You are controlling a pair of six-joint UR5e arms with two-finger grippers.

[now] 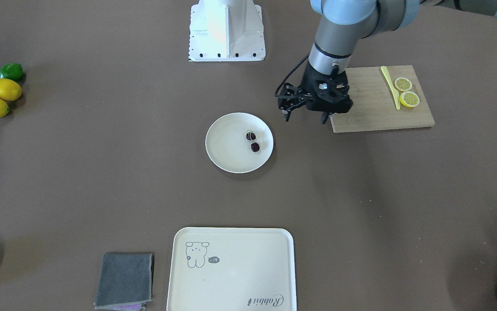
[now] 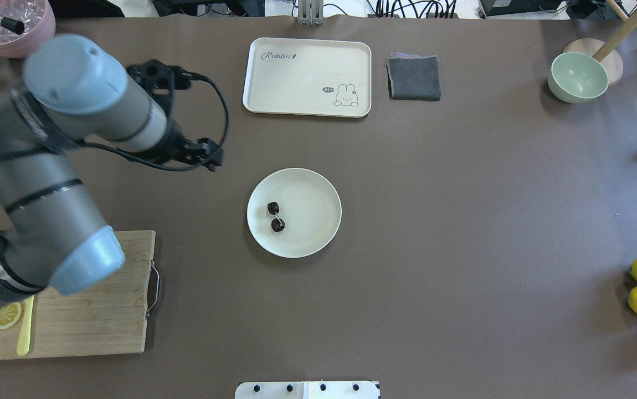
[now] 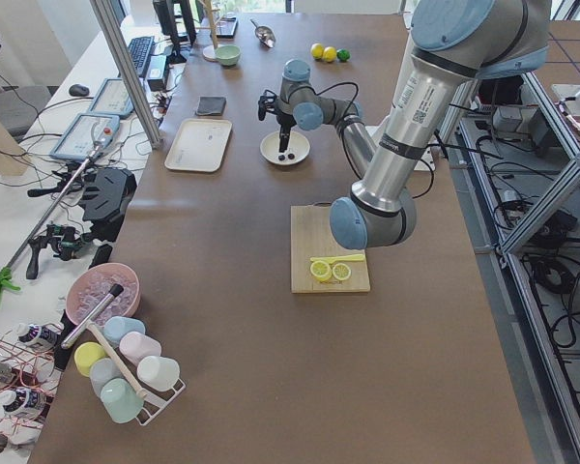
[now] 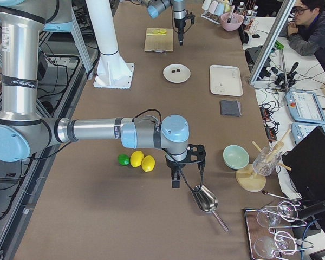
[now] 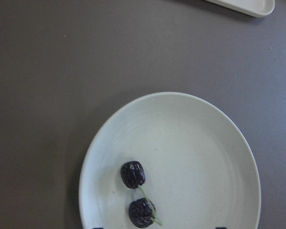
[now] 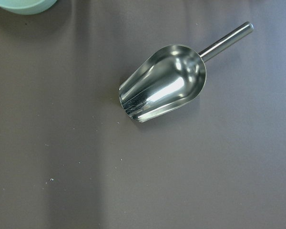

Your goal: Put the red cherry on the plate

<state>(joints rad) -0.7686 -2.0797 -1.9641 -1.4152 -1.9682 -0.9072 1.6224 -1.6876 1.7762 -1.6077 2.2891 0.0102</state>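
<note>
the left arm (image 1: 342,41) reaches forward with its wrist turned straight down, the left gripper (image 1: 306,117) hanging empty with fingers spread, while the right arm (image 4: 97,130) stretches out low, the right gripper (image 4: 175,177) pointing down, its fingers wide open.

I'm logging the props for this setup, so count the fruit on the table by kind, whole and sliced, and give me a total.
Whole lemons: 2
Lime: 1
Lemon slices: 2
Cherries: 2, joined by one stem, on the plate
Total: 7
</note>
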